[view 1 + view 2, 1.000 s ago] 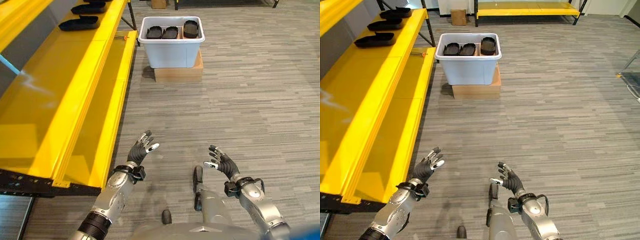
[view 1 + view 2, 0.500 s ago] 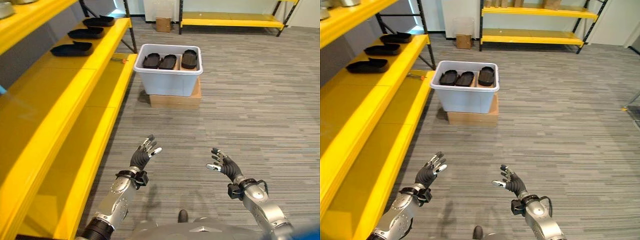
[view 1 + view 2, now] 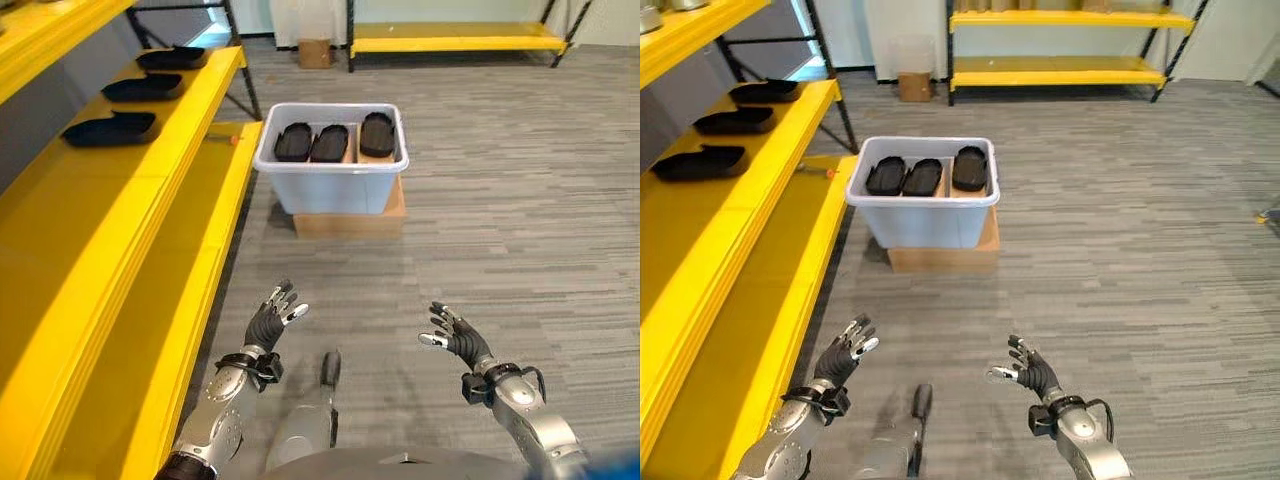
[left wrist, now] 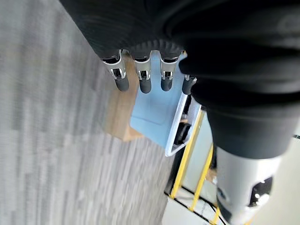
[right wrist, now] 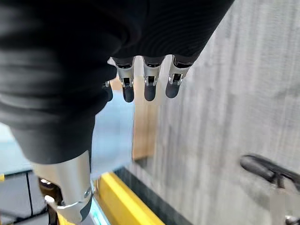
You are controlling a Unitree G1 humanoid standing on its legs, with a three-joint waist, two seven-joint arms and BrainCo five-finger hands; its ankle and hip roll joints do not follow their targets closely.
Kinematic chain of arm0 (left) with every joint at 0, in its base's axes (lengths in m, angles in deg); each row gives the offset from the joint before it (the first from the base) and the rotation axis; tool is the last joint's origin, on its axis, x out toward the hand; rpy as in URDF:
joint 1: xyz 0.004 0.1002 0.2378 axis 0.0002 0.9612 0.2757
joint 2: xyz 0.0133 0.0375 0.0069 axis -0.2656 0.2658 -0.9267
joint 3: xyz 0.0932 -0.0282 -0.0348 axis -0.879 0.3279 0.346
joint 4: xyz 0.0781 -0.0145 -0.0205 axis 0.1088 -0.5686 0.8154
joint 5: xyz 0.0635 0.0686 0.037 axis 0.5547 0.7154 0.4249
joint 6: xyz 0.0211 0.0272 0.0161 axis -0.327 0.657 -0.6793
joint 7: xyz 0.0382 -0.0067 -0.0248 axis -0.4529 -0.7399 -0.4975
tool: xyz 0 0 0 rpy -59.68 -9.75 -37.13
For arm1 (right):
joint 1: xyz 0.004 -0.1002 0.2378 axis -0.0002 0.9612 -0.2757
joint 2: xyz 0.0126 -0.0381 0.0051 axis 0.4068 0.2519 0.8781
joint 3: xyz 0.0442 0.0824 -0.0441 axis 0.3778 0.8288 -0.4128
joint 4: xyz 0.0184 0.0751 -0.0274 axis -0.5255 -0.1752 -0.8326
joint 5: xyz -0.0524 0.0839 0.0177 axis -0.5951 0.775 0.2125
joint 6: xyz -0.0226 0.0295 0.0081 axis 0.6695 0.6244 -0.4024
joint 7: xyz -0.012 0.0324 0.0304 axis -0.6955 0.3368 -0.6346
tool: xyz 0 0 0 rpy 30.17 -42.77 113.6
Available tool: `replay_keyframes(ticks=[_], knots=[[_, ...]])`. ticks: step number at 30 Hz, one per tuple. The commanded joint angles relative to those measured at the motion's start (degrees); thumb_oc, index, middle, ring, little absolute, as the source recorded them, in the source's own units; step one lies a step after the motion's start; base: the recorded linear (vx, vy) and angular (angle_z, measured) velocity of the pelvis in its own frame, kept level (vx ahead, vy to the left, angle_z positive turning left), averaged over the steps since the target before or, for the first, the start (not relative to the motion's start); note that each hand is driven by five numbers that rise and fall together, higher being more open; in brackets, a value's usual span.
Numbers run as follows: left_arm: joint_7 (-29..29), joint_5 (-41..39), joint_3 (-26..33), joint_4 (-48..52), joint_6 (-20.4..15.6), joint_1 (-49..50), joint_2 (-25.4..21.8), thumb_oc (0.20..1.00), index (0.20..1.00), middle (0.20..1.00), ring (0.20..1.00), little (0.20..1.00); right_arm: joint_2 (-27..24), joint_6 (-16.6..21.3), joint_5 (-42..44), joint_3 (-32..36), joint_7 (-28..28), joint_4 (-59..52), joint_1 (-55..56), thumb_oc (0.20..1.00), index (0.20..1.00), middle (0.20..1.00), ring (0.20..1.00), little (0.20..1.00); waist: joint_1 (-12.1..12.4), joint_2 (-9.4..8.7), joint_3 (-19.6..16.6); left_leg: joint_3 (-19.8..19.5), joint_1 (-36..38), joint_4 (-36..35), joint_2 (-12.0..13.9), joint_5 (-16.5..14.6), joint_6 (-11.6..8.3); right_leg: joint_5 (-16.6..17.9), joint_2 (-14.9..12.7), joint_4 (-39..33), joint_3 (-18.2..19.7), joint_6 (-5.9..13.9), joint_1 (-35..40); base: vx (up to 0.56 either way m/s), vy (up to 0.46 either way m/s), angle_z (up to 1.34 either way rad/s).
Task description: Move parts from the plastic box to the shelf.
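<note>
Hands empty, both raised in front of the body, well short of the plastic box (image 3: 331,160). Left hand (image 3: 268,322) has its fingers straight and spread wide, holding nothing; right hand (image 3: 457,338) likewise, fingers relaxed and apart, nothing between them (both wrist views agree: straight fingers, box beyond them).

Box is pale grey-white and stands on a low cardboard carton (image 3: 349,220) on the grey floor, just beside the end of the yellow shelf (image 3: 110,215). Inside it, three black parts (image 3: 923,176) lie side by side near the rim. Three similar black parts (image 3: 110,128) are set out in a row on the middle level of the shelf.

Risks, as judgement:
- Box is well apart from the hands, so the approach has to close that gap first. A reach made too early would fall short or clip the rim and push the box on its carton.
- Parts lie close together, possibly touching; fingers closing on one may drag its neighbour.
- Shelf edge runs close along the left side; the left arm could strike it during a swing.

Parts look like shallow, elongated dark trays with rounded ends, matte, probably light and rigid. Finer detail too small to tell.
</note>
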Motion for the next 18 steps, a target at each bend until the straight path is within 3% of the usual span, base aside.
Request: replay_keyframes(ticks=[1,5,6,7,9,10,11,12,13,14,15,16,18], knots=[[0.80,1.41,0.52,3.28,-3.51,-1.51,-1.49,1.000,1.000,1.000,1.000,1.000,0.99,1.81,-0.89,0.95,-1.34,-2.59,-2.02,1.000,1.000,1.000,1.000,1.000,1.06,0.63,-1.88,0.46,1.26,0.19,1.72,-2.38,-2.54,7.16,-1.04,-0.22,-1.48,3.42,-4.75,0.29,0.237,-0.08],[0.22,0.82,0.96,3.91,-3.60,-0.75,-2.47,1.000,1.000,1.000,1.000,1.000,1.52,1.82,-1.60,0.38,-1.92,-3.51,-2.43,1.000,1.000,1.000,1.000,1.000,1.31,-0.62,-3.53,1.03,2.27,1.97,-0.84,-6.54,0.21,12.20,-3.67,6.15,-0.71,6.15,-7.24,0.27,0.232,0.02],[0.05,0.75,0.89,4.02,-3.53,-0.87,-2.75,1.000,1.000,1.000,1.000,1.000,1.62,1.87,-1.87,0.30,-1.88,-3.48,-2.57,1.000,1.000,1.000,1.000,1.000,1.36,-0.80,-3.61,1.02,2.55,2.25,-1.35,-7.37,0.71,13.54,-3.97,9.36,-0.49,6.82,-8.59,0.28,0.291,0.01],[-0.48,1.17,0.97,3.86,-3.44,-1.27,-3.14,1.000,1.000,1.000,1.000,1.000,1.95,1.92,-2.65,0.02,-1.95,-3.35,-2.81,1.000,1.000,1.000,1.000,1.000,0.98,-0.96,-3.29,0.63,3.82,2.54,-2.54,-8.86,1.81,18.07,-4.20,16.21,0.01,8.35,-11.44,0.24,0.268,0.08],[-0.51,1.32,0.98,3.87,-3.40,-1.27,-3.23,1.000,1.000,1.000,1.000,1.000,2.20,1.91,-2.83,-0.07,-2.02,-3.26,-2.74,1.000,1.000,1.000,1.000,1.000,0.87,-0.72,-3.17,0.33,4.81,2.21,-2.74,-9.34,2.27,19.53,-4.51,20.34,-0.52,8.63,-13.32,0.16,0.201,0.12],[-0.58,2.16,0.77,4.01,-3.23,-1.39,-3.43,1.000,1.000,1.000,1.000,1.000,2.61,1.68,-3.48,-0.41,-2.08,-2.65,-2.56,1.000,1.000,1.000,1.000,1.000,0.27,0.13,-2.16,-0.67,8.08,1.13,-3.68,-10.52,3.63,26.21,-5.13,28.98,-1.54,9.11,-17.71,0.18,0.222,0.00],[-0.61,2.06,0.56,4.06,-3.10,-1.57,-3.63,1.000,1.000,1.000,1.000,1.000,2.64,1.71,-3.51,-0.47,-2.23,-2.80,-2.39,1.000,1.000,1.000,1.000,1.000,-0.24,0.91,-1.33,-0.80,9.61,0.57,-3.61,-10.74,3.95,28.33,-5.55,33.27,-2.43,9.31,-19.41,0.18,0.221,0.01],[-0.61,2.06,0.57,4.06,-3.10,-1.59,-3.62,1.000,1.000,1.000,1.000,1.000,2.63,1.71,-3.51,-0.47,-2.23,-2.80,-2.41,1.000,1.000,1.000,1.000,1.000,-0.28,0.85,-1.22,-0.82,9.70,0.53,-3.70,-10.70,3.96,28.23,-5.64,33.46,-2.43,9.34,-19.40,0.21,0.195,0.12],[-0.13,2.59,0.23,3.93,-2.77,-1.96,-3.83,1.000,1.000,1.000,1.000,1.000,2.70,1.56,-3.79,-0.30,-2.43,-3.22,-1.80,1.000,1.000,1.000,1.000,1.000,-1.15,2.49,0.02,-1.32,12.09,0.05,-2.80,-11.38,4.25,25.63,-6.10,37.58,-4.96,7.96,-22.98,0.13,0.111,0.27],[-0.13,2.60,0.23,3.92,-2.77,-1.97,-3.81,1.000,1.000,1.000,1.000,1.000,2.67,1.54,-3.79,-0.29,-2.43,-3.25,-1.78,1.000,1.000,1.000,1.000,1.000,-1.27,2.32,0.15,-1.41,12.24,0.03,-3.01,-11.40,4.24,25.32,-6.33,37.92,-5.03,7.94,-22.93,0.21,0.157,0.29],[0.19,2.83,-0.05,3.97,-2.67,-2.21,-3.87,1.000,1.000,1.000,1.000,1.000,2.64,1.54,-3.64,-0.15,-2.53,-3.30,-1.44,1.000,1.000,1.000,1.000,1.000,-1.97,3.16,0.47,-1.67,13.46,-0.53,-2.51,-11.55,4.22,22.88,-5.68,37.41,-5.81,7.18,-25.72,0.21,0.062,0.35],[0.54,2.76,-0.28,3.81,-2.55,-2.37,-3.87,1.000,1.000,1.000,1.000,1.000,2.58,1.56,-2.75,0.08,-2.47,-3.87,-0.91,1.000,1.000,1.000,1.000,1.000,-3.18,3.57,1.49,-2.51,15.64,-0.88,-2.64,-11.99,3.69,17.64,-5.06,32.16,-6.95,5.79,-28.90,0.27,0.058,0.30],[0.69,2.62,-0.48,3.54,-2.53,-2.43,-3.84,1.000,1.000,1.000,1.000,1.000,2.46,1.61,-2.21,0.17,-2.36,-3.64,-0.82,1.000,1.000,1.000,1.000,1.000,-3.68,3.74,1.89,-2.92,16.19,-0.69,-2.68,-12.43,3.38,16.60,-5.11,27.87,-8.06,5.25,-28.77,0.17,-0.012,0.28]])
